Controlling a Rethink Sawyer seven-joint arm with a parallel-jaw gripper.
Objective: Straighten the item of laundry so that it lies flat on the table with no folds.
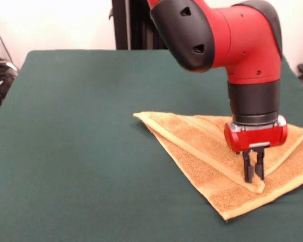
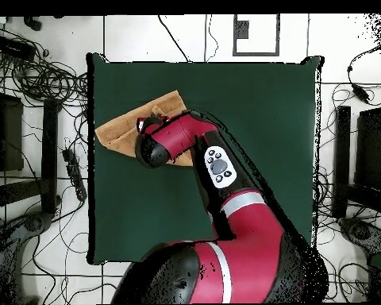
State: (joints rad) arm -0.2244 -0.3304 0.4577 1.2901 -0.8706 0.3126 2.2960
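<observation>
My end effector (image 1: 253, 172) hangs at a tilt over the towel (image 1: 202, 146), its two dark fingers (image 1: 248, 169) drawn close together with only a thin slit between them. Their tips sit at the raised, folded-over edge of the cloth, near the point where that fold comes to a corner. From the front it looks as though they are nipping that edge, though I cannot be sure any cloth is actually caught between them; the tips may only be resting against it.

The towel lies on the dark green tabletop (image 1: 81, 151), folded over on itself into a rough triangle. One corner points toward the middle of the tabletop, a second points toward the front camera, and the rest runs off past the picture's right edge. A paler woven band runs along the folded flap, and another shows on the lower layer near the front corner.

In the overhead view my arm (image 2: 225, 206) reaches across the tabletop and covers much of the towel (image 2: 118, 131), which lies near one side edge of the tabletop (image 2: 265, 119), with a corner close to that edge. Cables (image 2: 43, 79) lie on the floor around the tabletop.
</observation>
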